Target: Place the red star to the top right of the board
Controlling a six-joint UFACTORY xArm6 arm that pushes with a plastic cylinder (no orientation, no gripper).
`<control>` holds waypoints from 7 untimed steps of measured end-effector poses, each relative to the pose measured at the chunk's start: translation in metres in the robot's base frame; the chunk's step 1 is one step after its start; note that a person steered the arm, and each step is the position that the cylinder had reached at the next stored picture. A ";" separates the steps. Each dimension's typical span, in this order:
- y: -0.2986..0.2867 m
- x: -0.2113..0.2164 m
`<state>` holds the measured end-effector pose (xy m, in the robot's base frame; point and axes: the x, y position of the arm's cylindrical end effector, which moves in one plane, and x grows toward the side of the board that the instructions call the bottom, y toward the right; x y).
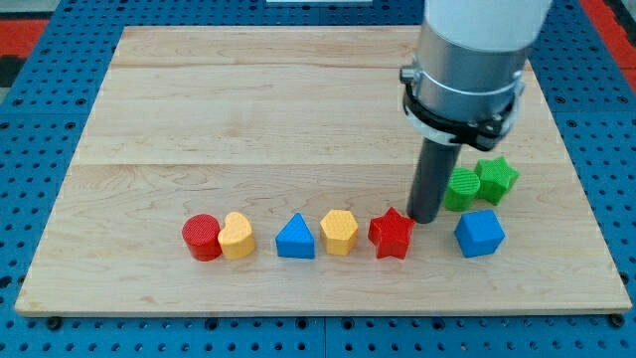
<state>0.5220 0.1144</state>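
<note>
Low in the frame's right half, my tip (425,219) touches the red plastic star (392,234) on the wooden worktop (248,109), beside green blocks (481,183); no jaws exist to judge.

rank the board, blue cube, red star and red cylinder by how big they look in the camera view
1. Wooden board, by far the largest.
2. Blue cube.
3. Red star, close to the cube.
4. Red cylinder, only slightly smaller; too alike to rank firmly.
My tip sits just right of the star.
</note>
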 end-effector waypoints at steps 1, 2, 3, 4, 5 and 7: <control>0.016 0.002; 0.016 -0.006; 0.015 -0.007; 0.008 0.004; -0.009 0.026; -0.067 0.056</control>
<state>0.5777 0.0469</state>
